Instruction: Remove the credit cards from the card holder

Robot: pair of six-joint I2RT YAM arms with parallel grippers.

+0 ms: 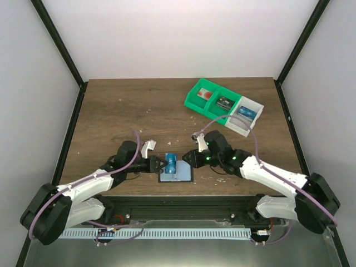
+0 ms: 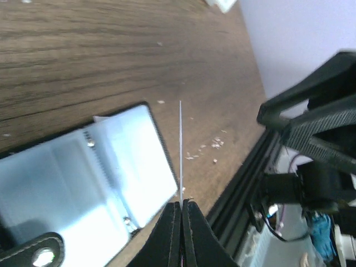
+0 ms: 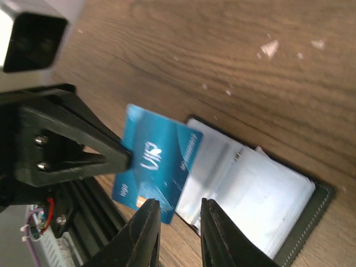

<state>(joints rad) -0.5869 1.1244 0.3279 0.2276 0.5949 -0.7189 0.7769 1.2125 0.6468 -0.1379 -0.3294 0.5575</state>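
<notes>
The card holder point(image 1: 176, 178) lies open on the table near its front edge, its pale inner panels point(image 2: 83, 172) facing up. My left gripper point(image 1: 164, 164) is shut on a blue credit card point(image 1: 171, 162) and holds it on edge just above the holder. In the left wrist view the card point(image 2: 181, 150) shows only as a thin line rising from the closed jaws. In the right wrist view the blue card point(image 3: 158, 161) hangs from the left gripper point(image 3: 119, 158) over the holder point(image 3: 256, 194). My right gripper point(image 3: 179, 208) is open just short of the card, with nothing between its fingers.
A green bin point(image 1: 210, 100) joined to a white bin point(image 1: 246, 115) stands at the back right, with a card in each compartment. Small pale crumbs point(image 2: 203, 150) are scattered on the wood. A black rail point(image 2: 245, 183) runs along the table's front edge.
</notes>
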